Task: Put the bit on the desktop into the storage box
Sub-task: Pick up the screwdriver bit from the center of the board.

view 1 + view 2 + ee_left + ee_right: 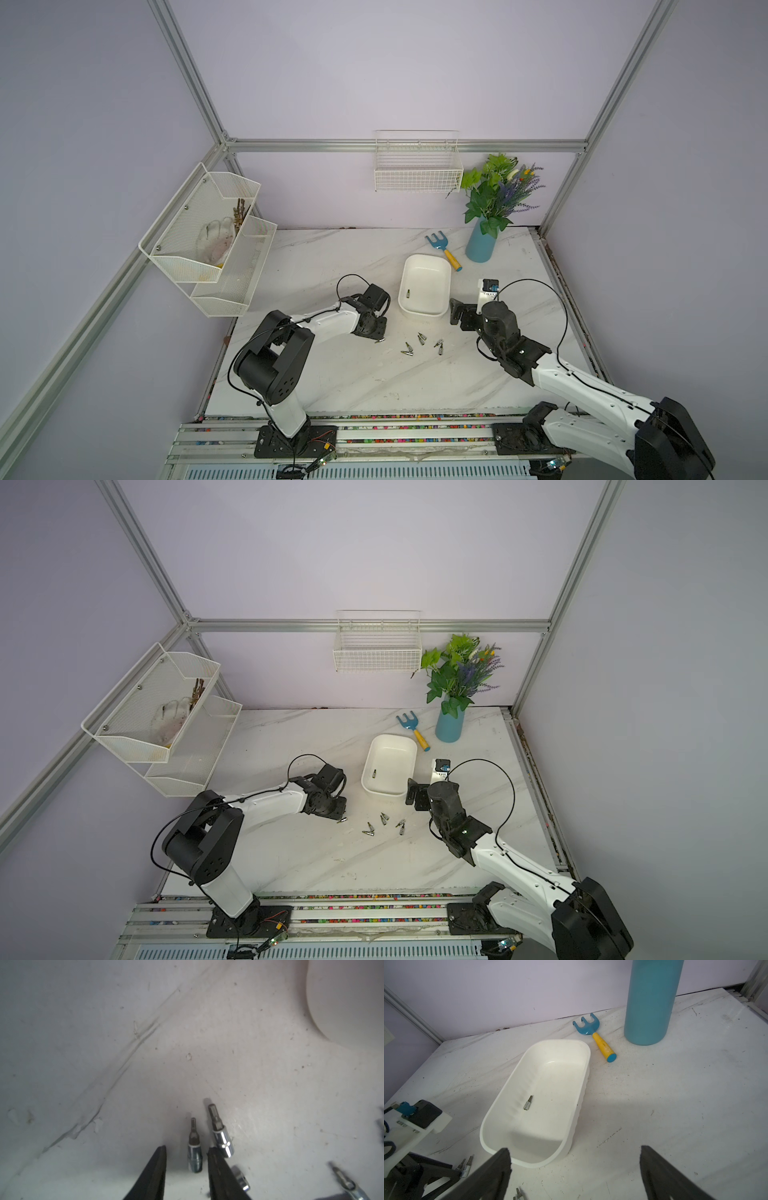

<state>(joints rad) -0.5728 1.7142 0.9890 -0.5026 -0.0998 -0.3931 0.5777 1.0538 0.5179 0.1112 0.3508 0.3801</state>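
Observation:
On the white marble desktop (353, 374) several small metal bits (408, 349) lie loose in front of the white storage box (424, 257). A single bit (527, 1103) rests inside the box (560, 1088). My left gripper (187, 1148) is low over the desktop with its jaws narrowed on either side of a dark-tipped chrome bit (195, 1153). A gap still shows beside that bit. A chrome bit (220, 1132) lies just outside one finger. In both top views the left gripper (374, 334) sits left of the loose bits. My right gripper (575, 1149) stands wide open and empty by the box's near right corner.
A blue rake with a yellow handle (442, 251) and a blue vase of plants (480, 245) stand behind the box. My right wrist's small white and black camera (488, 289) sits right of it. A wire basket (417, 174) hangs on the back wall, a mesh rack (208, 241) at left.

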